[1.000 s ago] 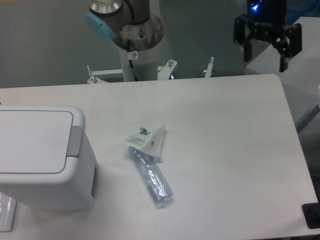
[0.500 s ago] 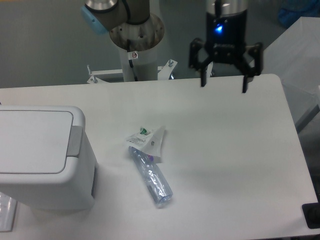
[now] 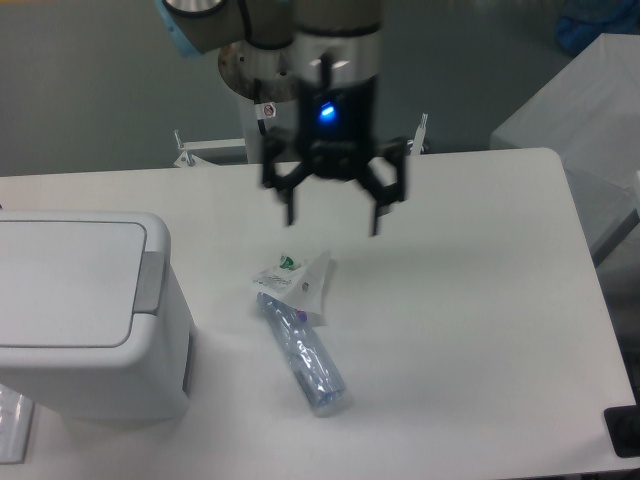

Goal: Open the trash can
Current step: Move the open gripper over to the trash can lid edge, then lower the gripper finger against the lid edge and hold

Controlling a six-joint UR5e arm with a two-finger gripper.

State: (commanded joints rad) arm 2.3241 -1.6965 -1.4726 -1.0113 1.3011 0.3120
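The trash can (image 3: 85, 330) is a large white boxy bin at the table's left edge. Its flat lid (image 3: 65, 285) lies down, with a grey push tab (image 3: 149, 283) on its right side. My gripper (image 3: 332, 223) hangs open above the middle of the table, fingers pointing down, a blue light glowing on its body. It is well to the right of the bin and apart from it, just above and behind the litter.
A crumpled white wrapper (image 3: 295, 279) and a slim clear plastic bottle (image 3: 304, 355) lie mid-table, right of the bin. The arm's base (image 3: 265, 75) stands behind the table's far edge. A grey surface (image 3: 575, 120) sits at the far right.
The gripper has swept left from the far right corner to above the table's middle. It stays open. The bin, wrapper and bottle have not moved.
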